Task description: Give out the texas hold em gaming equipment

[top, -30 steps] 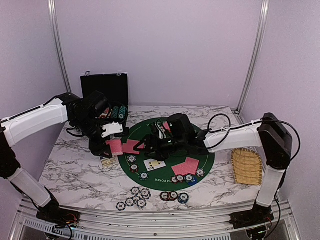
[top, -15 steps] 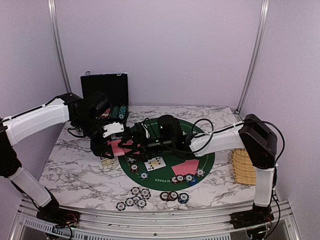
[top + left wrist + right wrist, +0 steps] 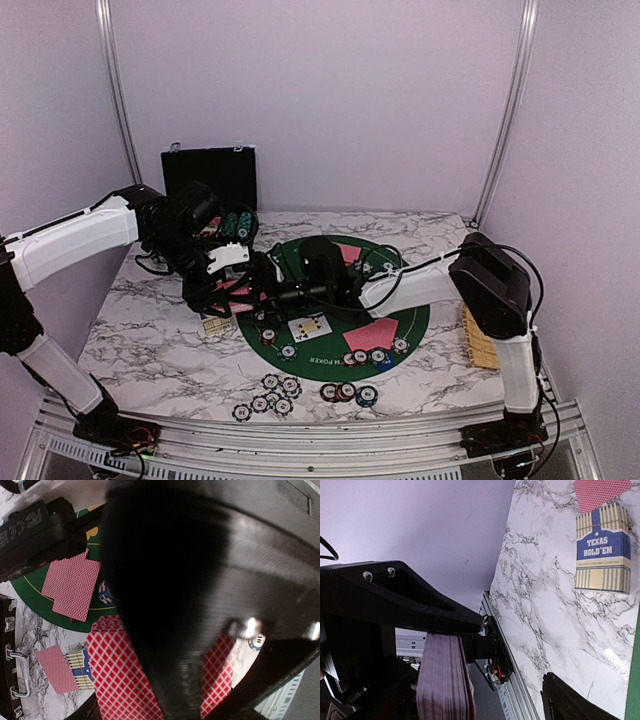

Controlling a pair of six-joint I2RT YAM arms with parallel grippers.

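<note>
Two grippers sat close at the left edge of the green mat point(image 3: 405, 325): left gripper point(image 3: 213, 287) clamped tight on the deck of red-backed cards point(image 3: 117, 680), right gripper point(image 3: 258, 290) spread wide beside it, gripping nothing.

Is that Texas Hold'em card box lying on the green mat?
No, the card box lies on the marble table, beside the green mat.

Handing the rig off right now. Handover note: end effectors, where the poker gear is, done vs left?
Left end effector: shut on the red-backed deck, over the left edge of the green mat.
Right end effector: open, right at that deck, not gripping.
Done: face-down cards and one face-up card on the mat; chip piles by its near rim and the front edge of the table.
Left: deal out the held deck; teal chips sit by the black case.
</note>
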